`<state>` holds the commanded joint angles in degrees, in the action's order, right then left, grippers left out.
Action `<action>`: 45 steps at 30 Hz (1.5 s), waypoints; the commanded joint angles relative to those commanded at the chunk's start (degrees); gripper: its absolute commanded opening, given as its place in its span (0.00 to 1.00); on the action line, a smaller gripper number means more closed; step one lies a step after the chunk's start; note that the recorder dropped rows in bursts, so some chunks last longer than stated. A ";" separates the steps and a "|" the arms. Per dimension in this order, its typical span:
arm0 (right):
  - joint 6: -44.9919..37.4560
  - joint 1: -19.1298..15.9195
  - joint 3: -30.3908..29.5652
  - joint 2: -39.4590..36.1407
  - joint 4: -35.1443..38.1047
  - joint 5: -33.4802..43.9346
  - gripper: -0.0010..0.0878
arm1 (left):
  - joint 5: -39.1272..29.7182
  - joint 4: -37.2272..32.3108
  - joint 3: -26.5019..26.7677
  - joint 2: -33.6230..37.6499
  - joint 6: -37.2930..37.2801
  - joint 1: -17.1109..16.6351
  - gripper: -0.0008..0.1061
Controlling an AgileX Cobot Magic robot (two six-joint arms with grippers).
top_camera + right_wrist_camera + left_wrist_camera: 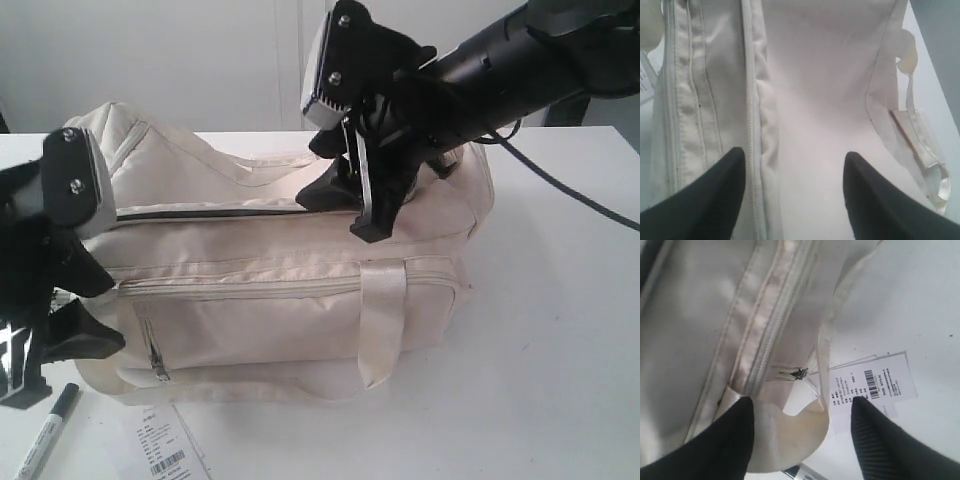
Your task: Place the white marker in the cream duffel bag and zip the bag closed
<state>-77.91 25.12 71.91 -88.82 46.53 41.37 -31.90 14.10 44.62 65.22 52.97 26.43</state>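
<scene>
Cream duffel bag is sitting on table, top zipper partly open, white marker lying outside by its front corner.

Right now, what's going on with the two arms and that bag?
The right gripper hangs open over the top of the cream duffel bag, near its right end, gripping nothing. The left gripper, also open, is at the bag's left end, above a barcode label. The white marker lies on the table by the bag's front left corner, not yet inside. The top zipper shows a dark gap, so it looks at least partly open.
</scene>
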 joint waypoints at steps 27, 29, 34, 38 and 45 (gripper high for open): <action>8.56 9.18 17.42 -16.42 -8.66 4.59 0.62 | 15.77 -1.75 -8.78 0.00 1.18 0.00 0.01; 8.56 9.18 18.10 -17.11 -8.66 3.68 0.62 | 15.77 -1.75 -8.78 0.00 1.18 0.00 0.01; 8.56 9.18 18.31 -18.14 -9.09 1.24 0.60 | 16.02 -1.75 -8.78 0.00 1.18 0.00 0.01; 8.06 9.18 18.31 -19.02 -9.34 1.13 0.53 | 16.02 -1.75 -8.78 0.00 1.18 0.00 0.01; 4.54 9.31 18.31 -19.24 -9.34 2.22 0.15 | 16.03 -1.63 -8.78 0.00 1.18 0.00 0.01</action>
<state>-73.37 34.43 90.22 -108.06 37.19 43.60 -15.87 12.47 35.83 65.22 54.15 26.43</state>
